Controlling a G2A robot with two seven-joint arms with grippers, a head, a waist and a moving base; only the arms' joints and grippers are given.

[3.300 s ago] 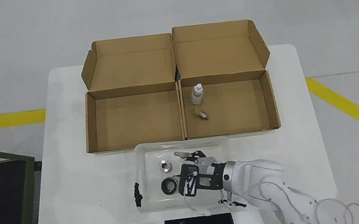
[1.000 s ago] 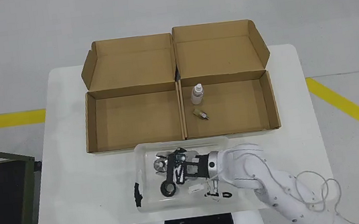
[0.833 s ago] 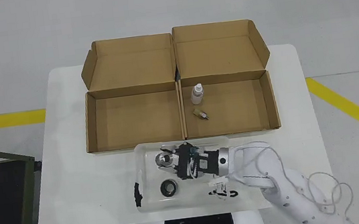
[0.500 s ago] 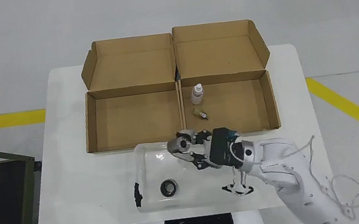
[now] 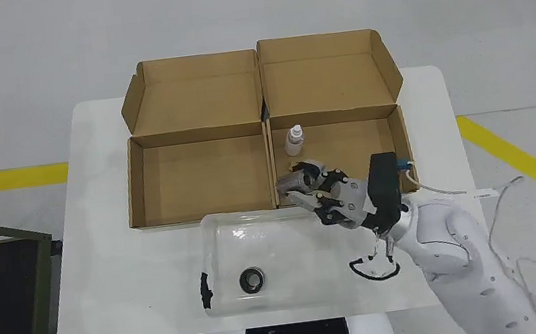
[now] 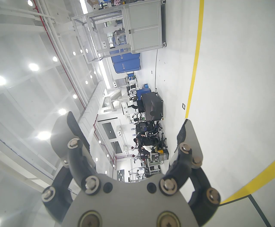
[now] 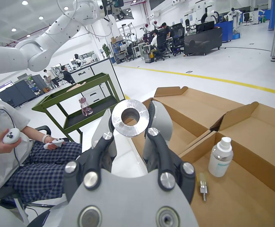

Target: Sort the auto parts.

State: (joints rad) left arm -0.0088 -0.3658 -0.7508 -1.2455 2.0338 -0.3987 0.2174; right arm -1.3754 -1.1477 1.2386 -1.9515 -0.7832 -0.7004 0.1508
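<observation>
I have the right gripper (image 5: 300, 178) pinching a metal ring (image 7: 130, 120) by its rim, a finger on either side; the ring's flat face and round bore are turned toward the wrist camera. From above, gripper and ring sit over the near corner of the right cardboard box (image 5: 387, 152), on the side next to the left cardboard box (image 5: 199, 175); how high they are above the box floor I cannot tell. Inside the right cardboard box a white bottle (image 7: 220, 158) stands upright close to the wall shared with its neighbour; a small brass fitting (image 7: 203, 188) lies on the box floor just beside the bottle, on the robot's side of it. Both boxes have their lids folded back, away from the robot.

The clear plastic tray (image 5: 279, 256) lies on the white table (image 5: 112, 287), right up against the near walls of the boxes; a black ring (image 5: 253, 280) rests in it, toward its left end; a black clip (image 5: 204, 291) sits at the tray's left edge.

The left gripper (image 6: 129, 126) has its fingers spread wide apart; its wrist camera faces out into the hall, across pale floor with a yellow line (image 6: 194, 64).
</observation>
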